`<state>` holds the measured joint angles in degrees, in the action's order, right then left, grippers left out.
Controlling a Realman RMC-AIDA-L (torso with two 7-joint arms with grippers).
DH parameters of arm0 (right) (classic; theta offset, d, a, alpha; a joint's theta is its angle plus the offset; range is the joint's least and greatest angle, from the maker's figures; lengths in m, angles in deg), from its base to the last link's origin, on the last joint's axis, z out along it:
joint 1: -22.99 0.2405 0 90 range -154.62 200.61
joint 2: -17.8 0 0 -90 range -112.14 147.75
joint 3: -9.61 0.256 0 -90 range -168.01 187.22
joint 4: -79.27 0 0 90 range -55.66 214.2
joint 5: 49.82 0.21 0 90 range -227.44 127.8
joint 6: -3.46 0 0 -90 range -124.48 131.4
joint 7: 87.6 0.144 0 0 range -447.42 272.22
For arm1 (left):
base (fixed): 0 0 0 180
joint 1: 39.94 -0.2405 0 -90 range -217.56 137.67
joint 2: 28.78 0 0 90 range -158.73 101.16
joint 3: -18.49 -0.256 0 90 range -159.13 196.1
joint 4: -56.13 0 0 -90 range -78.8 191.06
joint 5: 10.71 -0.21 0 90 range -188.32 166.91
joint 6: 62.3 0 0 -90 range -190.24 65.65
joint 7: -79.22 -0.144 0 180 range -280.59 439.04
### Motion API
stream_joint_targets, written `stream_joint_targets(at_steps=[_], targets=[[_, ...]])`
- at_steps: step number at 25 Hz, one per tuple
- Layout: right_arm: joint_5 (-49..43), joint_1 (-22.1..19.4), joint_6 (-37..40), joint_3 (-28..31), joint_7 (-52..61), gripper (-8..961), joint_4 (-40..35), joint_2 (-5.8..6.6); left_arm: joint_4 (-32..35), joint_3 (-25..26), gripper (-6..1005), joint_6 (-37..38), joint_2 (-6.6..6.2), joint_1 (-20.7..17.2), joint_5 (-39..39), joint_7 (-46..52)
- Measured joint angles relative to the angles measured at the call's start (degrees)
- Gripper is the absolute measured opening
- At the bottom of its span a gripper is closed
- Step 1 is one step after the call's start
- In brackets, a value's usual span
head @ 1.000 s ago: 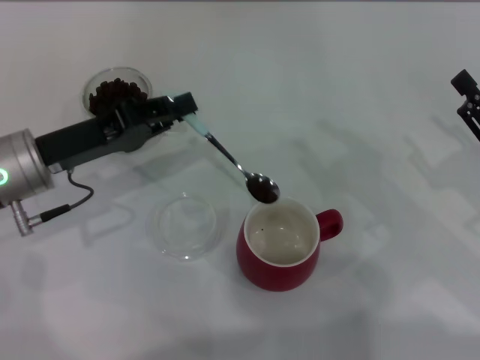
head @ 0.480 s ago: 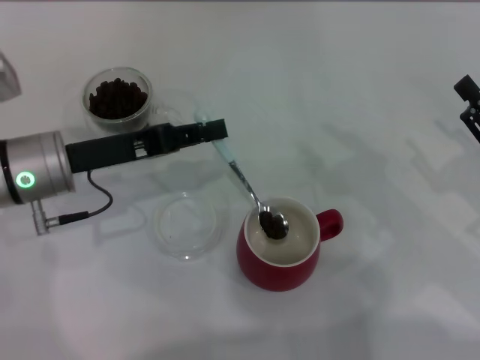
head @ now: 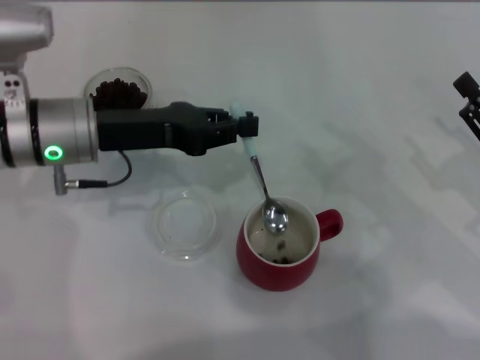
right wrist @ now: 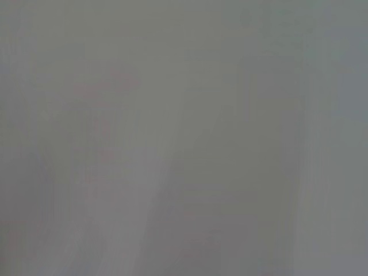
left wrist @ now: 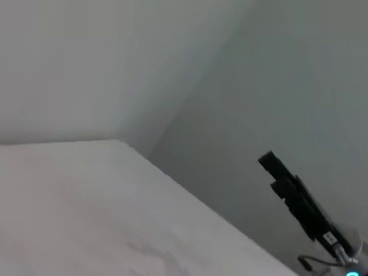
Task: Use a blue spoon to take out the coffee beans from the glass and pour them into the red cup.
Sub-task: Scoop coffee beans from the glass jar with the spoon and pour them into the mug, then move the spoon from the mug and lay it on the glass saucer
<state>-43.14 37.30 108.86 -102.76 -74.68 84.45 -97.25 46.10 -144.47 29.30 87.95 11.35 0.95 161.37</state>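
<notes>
I have the left hand [head: 250, 127] closed on the pale handle of the blue spoon [head: 264, 187], out over the desk [head: 375, 300] just behind the red cup [head: 279, 246]. The spoon hangs steeply, bowl down, with its metal bowl inside the cup's mouth and looking bare. A few coffee beans [head: 282, 255] lie on the cup's cream bottom. The glass [head: 118, 88], with its beans, stands well to the left at the back, partly hidden behind my left arm. A flat clear dish [head: 185, 225] lies just left of the cup. The right hand [head: 468, 101] sits at the far right edge, well apart; I cannot tell how far its fingers are spread.
</notes>
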Motion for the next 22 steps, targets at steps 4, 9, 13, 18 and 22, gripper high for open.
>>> stream_joint_targets(at_steps=[4, 9, 13, 18, 22], targets=[[0.07, 0.02, 0.00, 0.06, 0.08, 607, 0.00, 0.00, -0.58, 0.00, 151, 0.35, -0.04, 2.15, -0.38, -1.52], [0.35, -0.14, 0.13, 0.13, 0.16, 606, 0.00, 0.00, -0.61, 0.02, 153, 5.12, -1.00, 2.71, 2.93, -0.28], [0.42, -0.09, 0.21, 0.13, 0.18, 606, 0.00, 0.00, -0.84, 0.08, 155, 10.95, -2.02, 2.09, 5.73, 1.75], [0.44, -0.01, 0.38, 0.13, 0.18, 607, -0.01, 0.00, -4.50, 0.04, 157, 13.94, -2.44, -2.18, 11.28, 4.90], [0.44, -0.03, 0.43, 0.13, 0.18, 607, 0.01, 0.00, -8.90, 0.00, 159, 13.53, -2.17, -7.86, 15.25, 6.22]])
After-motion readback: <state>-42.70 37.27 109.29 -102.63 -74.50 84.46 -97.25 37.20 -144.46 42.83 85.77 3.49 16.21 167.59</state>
